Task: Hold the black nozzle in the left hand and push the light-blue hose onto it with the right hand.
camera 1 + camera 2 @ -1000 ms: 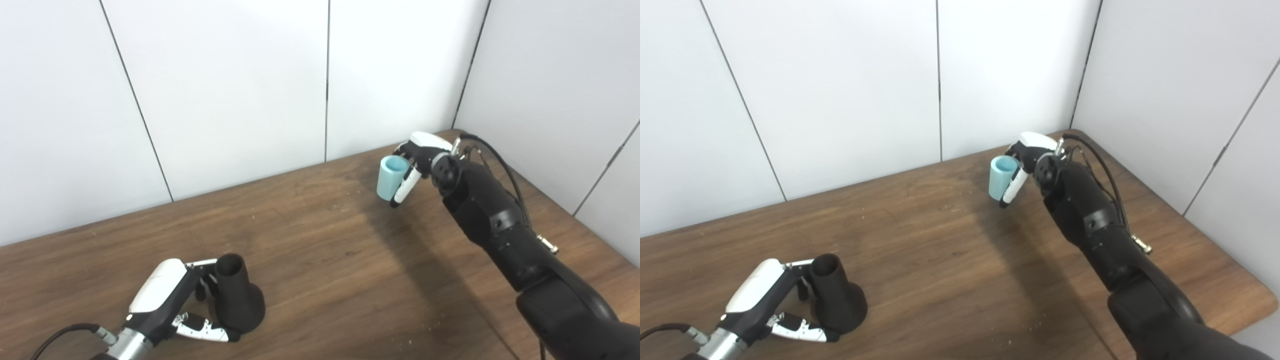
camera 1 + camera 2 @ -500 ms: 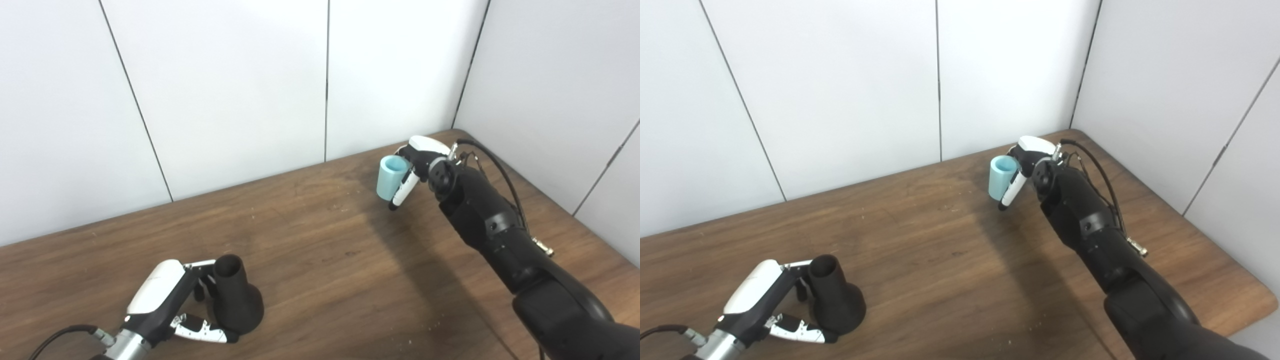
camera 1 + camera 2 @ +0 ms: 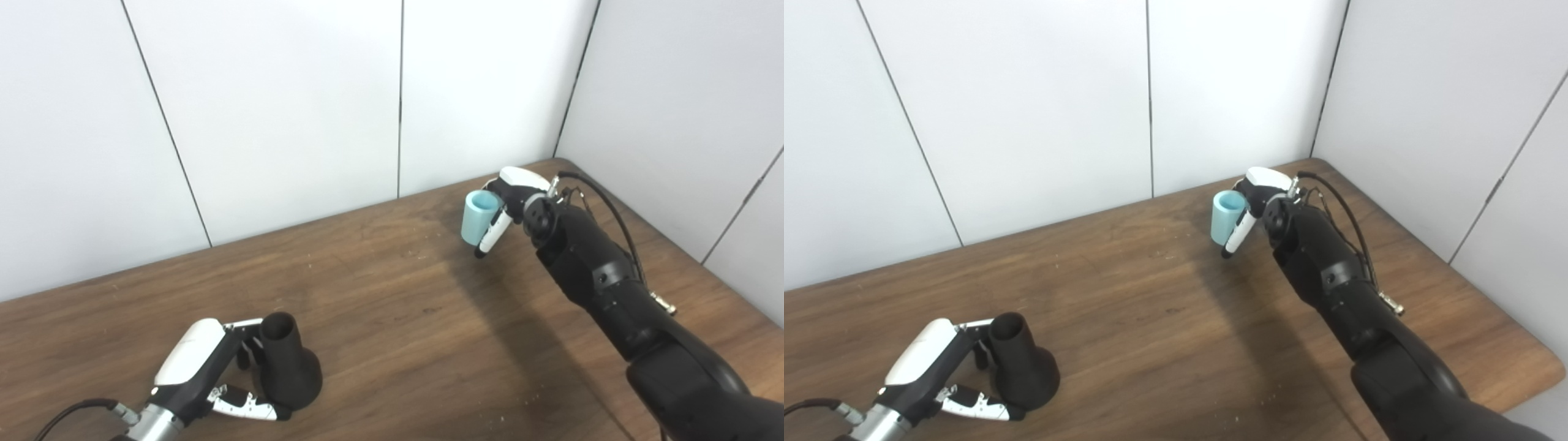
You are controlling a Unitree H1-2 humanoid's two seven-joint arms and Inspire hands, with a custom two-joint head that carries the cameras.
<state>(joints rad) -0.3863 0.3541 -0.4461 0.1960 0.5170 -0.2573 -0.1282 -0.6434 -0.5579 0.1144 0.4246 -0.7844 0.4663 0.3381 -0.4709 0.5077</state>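
The nozzle [image 3: 285, 361] stands near the front left corner of the desk [image 3: 392, 306], wide flared base down, narrow open mouth up and leaning slightly toward the left. The left hand [image 3: 202, 373] wraps it: fingers [image 3: 248, 407] curl round the base in front, others reach behind the neck, so the hand is clasped on it, with the base apparently resting on the wood.

The hose [image 3: 476, 215], a short pale-blue tube, is near the back right corner, well apart from the nozzle. The right hand [image 3: 511, 205] is closing on it from the side, one finger [image 3: 490, 231] lying down its wall. Its long axis is roughly upright, open end up; whether its lower end touches the desk I cannot tell.

The coming move turns on this: the nozzle lies diagonally forward and left of the hose, across most of the desk, and both long axes point up. To mate them, the hose probably has to be carried over and turned so an open end faces the nozzle's mouth.

The nozzle looks like matte black rigid plastic, a cone narrowing to a round collar. The hose looks smooth, thick-walled, possibly soft. The desk is dark grained wood with a few pale crumbs near the front edge.
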